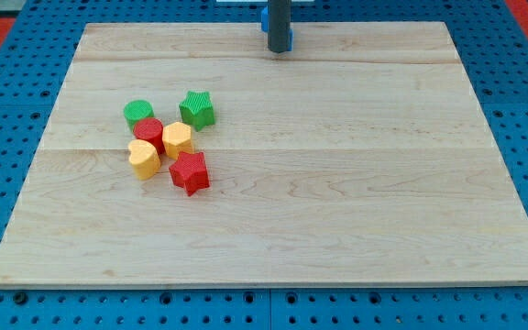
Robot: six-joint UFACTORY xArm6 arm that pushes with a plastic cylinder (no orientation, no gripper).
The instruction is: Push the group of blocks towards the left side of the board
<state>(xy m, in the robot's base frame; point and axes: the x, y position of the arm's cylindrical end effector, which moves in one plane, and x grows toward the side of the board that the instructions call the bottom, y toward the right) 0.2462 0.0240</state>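
A: What surface is seen?
B: A pale wooden board (pixel 337 202) is laid on a blue perforated table (pixel 7 55).

A: Where is the group found?
B: Left of the board's centre: a green cylinder (pixel 138 113), a green star (pixel 197 108), a red cylinder (pixel 148 132), a yellow hexagon, a yellow heart and a red star (pixel 190 171), packed closely.

A: And the tool?
B: My tip (pixel 280 49) is set near the top edge, well apart from the blocks. A plain rod, so nothing is pinched.

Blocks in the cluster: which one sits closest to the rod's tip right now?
The green star, at the cluster's upper right, is closest to my tip near the view's top.
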